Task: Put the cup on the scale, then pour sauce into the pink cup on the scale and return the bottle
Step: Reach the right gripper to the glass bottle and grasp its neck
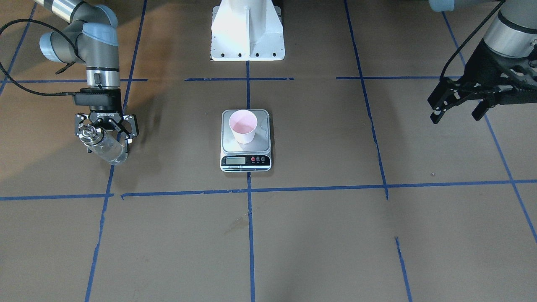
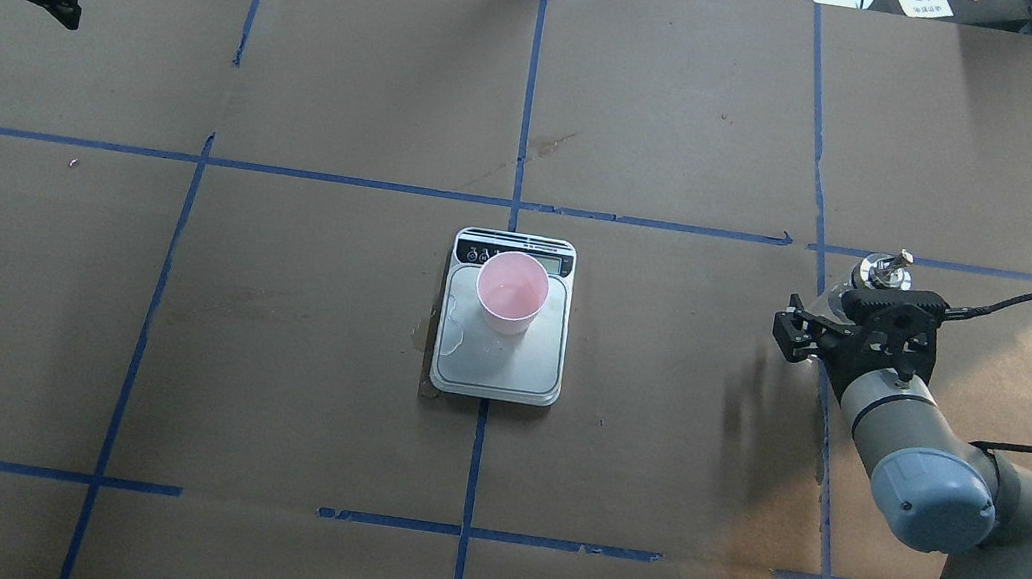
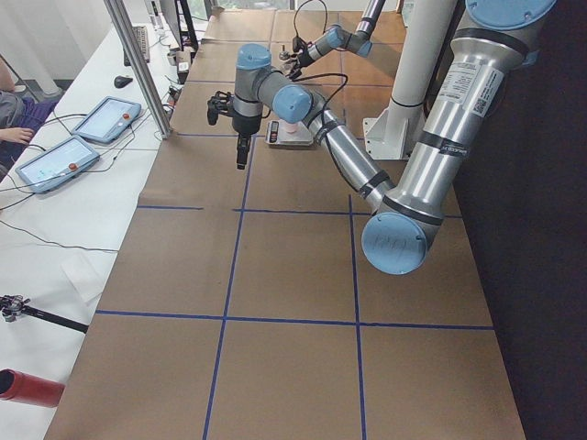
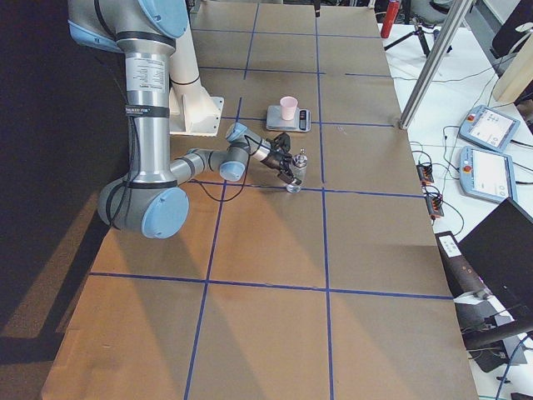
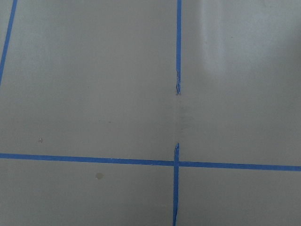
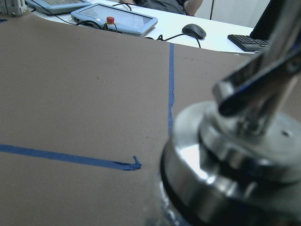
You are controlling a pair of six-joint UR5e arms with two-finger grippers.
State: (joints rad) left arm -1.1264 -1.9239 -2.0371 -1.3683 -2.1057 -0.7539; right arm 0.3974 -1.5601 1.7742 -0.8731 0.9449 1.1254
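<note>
The pale pink cup [image 1: 243, 126] stands upright on the steel plate of the scale [image 1: 261, 143] at the table's middle; it also shows in the overhead view [image 2: 511, 291]. My right gripper [image 1: 107, 150] is open around the clear glass bottle [image 1: 105, 144], low over the table and well off to my right of the scale. The bottle's metal cap and spout [image 6: 235, 155] fill the right wrist view. My left gripper [image 1: 456, 116] is open and empty, raised far to my left. The sauce in the cup cannot be made out.
A wet patch lies on the scale's plate [image 2: 468, 343] beside the cup. The table is covered in brown paper with blue tape lines [image 1: 250, 235]. The white robot base [image 1: 247, 31] stands behind the scale. Operator tablets lie beyond the table edge [image 6: 117, 16].
</note>
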